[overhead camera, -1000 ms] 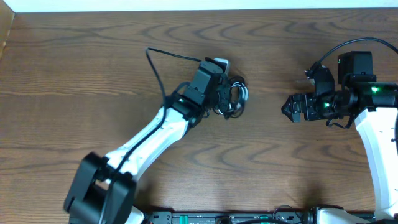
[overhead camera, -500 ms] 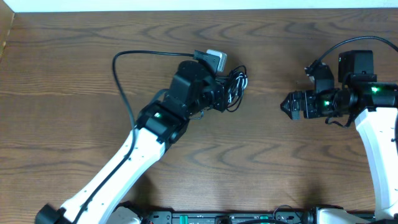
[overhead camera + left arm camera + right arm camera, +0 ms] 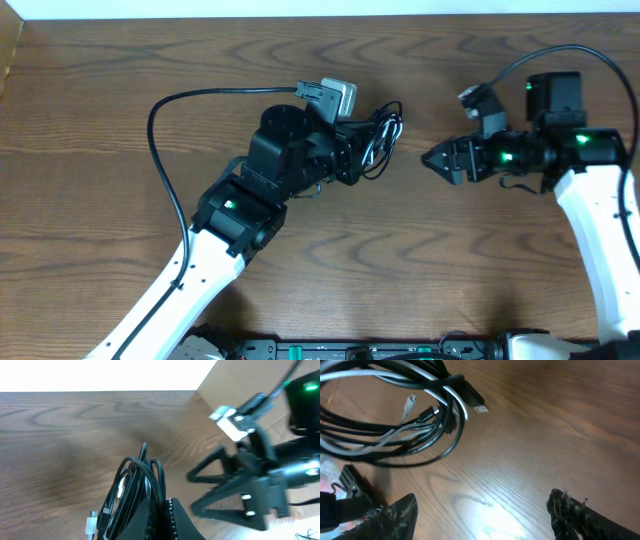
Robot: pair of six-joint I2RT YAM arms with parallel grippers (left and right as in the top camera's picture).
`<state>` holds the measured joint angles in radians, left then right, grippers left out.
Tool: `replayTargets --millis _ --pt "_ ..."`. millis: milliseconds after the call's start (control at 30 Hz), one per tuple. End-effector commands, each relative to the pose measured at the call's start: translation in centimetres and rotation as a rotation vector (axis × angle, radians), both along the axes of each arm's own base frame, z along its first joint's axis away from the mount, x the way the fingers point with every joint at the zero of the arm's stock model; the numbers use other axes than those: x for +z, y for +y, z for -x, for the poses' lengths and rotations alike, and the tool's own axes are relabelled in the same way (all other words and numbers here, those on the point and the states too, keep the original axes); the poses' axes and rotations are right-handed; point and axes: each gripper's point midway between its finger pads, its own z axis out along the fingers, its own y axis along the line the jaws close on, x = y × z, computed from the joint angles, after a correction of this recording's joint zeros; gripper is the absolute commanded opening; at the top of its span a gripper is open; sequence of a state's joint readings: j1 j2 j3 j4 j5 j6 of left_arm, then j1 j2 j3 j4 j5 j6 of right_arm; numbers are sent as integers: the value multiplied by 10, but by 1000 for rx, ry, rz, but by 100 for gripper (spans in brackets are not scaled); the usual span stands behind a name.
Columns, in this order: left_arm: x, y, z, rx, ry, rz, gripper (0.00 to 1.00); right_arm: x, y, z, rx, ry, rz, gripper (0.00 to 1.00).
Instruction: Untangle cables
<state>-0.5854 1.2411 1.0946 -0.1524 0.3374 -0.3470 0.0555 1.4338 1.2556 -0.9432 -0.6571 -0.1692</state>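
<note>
Several cables (image 3: 383, 132), mostly black plus one white, bunched in a small coil over the table (image 3: 80, 120), middle, nearer the far edge. Pinched at the coil's left side by the left gripper (image 3: 352, 152), jaws pressed onto the strands. Faced from the right by the right gripper (image 3: 430, 159), near but apart, jaws spread, gripping nothing.

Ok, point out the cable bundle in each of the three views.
Overhead: the cable bundle sits just above centre.
Left wrist: bottom centre, loops standing upright.
Right wrist: upper left, loops spread wide.
Shared landmark: the right fingers, right of the bundle overhead, at right in the left wrist view, and in the bottom corners of their own view.
</note>
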Motion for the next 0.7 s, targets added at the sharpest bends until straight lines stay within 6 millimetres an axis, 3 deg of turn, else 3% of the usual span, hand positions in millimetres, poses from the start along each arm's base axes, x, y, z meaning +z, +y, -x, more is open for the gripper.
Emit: replayTargets --millis 0,100,233,500,667 --pt "27 1 8 -14 -42 57 8 -11 24 -3 78 6 -21 75" --pt "33 3 10 -13 -55 65 8 -18 31 -8 78 23 -28 67" --pt "41 6 15 -15 -68 79 8 -21 34 -13 80 16 -31 65" --pt "41 5 20 -32 -55 87 8 -5 43 -28 112 -87 -89 66" --pt "42 5 20 -34 -53 90 8 6 53 -30 170 -152 -131 59"
